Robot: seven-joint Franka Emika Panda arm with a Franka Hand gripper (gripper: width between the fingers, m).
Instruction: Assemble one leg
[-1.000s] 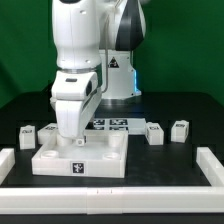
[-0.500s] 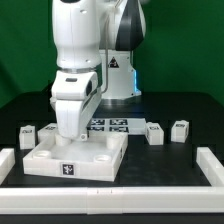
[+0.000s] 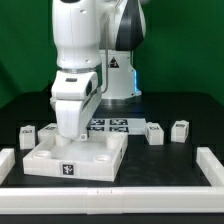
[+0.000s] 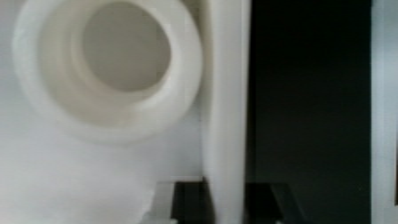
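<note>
Several small white legs with tags stand on the table: two on the exterior view's left (image 3: pixel 26 131) (image 3: pixel 47 128) and two on its right (image 3: pixel 154 133) (image 3: pixel 180 129). None is held. My gripper (image 3: pixel 72 139) is down at the back left edge of the large white square panel (image 3: pixel 80 158). In the wrist view the panel's thin edge (image 4: pixel 226 120) runs between my two dark fingers (image 4: pixel 187 205), with a round corner socket (image 4: pixel 111 65) beside it. The gripper (image 4: pixel 226 202) is shut on that edge.
The marker board (image 3: pixel 112 124) lies behind the panel, by the robot's base. A low white wall runs along the front (image 3: pixel 110 191), the left (image 3: pixel 6 160) and the right (image 3: pixel 212 166) of the table.
Over the last second the panel has slid and turned a little toward the exterior view's left with my gripper on it. It has been still for the last half second.
</note>
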